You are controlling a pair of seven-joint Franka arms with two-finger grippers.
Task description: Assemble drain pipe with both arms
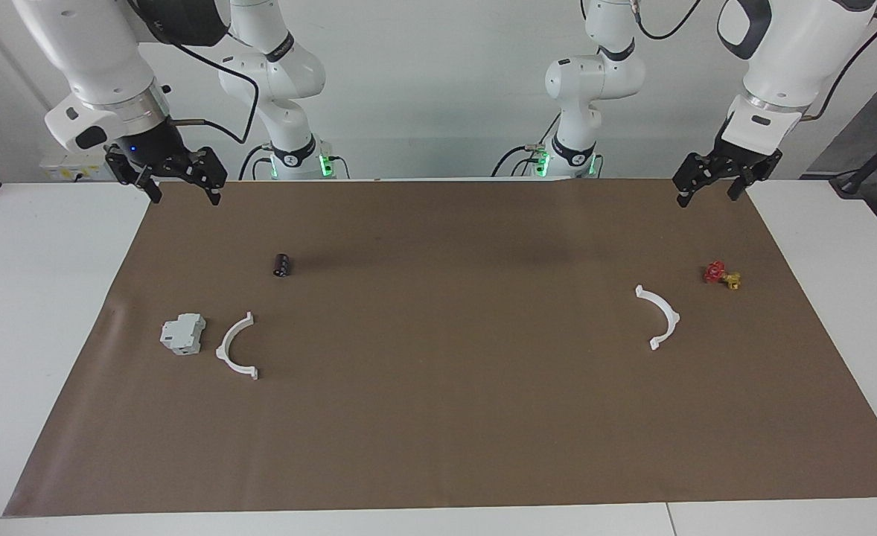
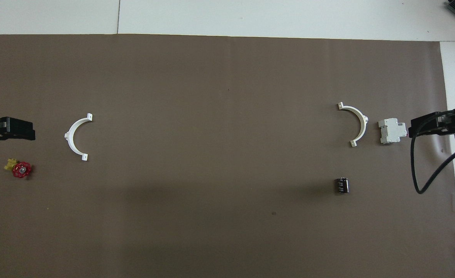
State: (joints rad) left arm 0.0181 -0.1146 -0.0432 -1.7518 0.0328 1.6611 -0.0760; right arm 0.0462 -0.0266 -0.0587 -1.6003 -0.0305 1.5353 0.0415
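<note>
The drain pipe lies as two separate white half-ring arcs on the brown mat. One arc lies toward the right arm's end, beside a grey block; it also shows in the overhead view. The other arc lies toward the left arm's end, also seen in the overhead view. My right gripper hangs open and empty, raised over the mat's edge at its end, also in the overhead view. My left gripper hangs open and empty over the mat's edge at its end, also in the overhead view.
A grey boxy block sits beside the right-end arc. A small black cylinder lies nearer to the robots than that arc. A red and yellow valve lies near the left-end arc. White table surrounds the mat.
</note>
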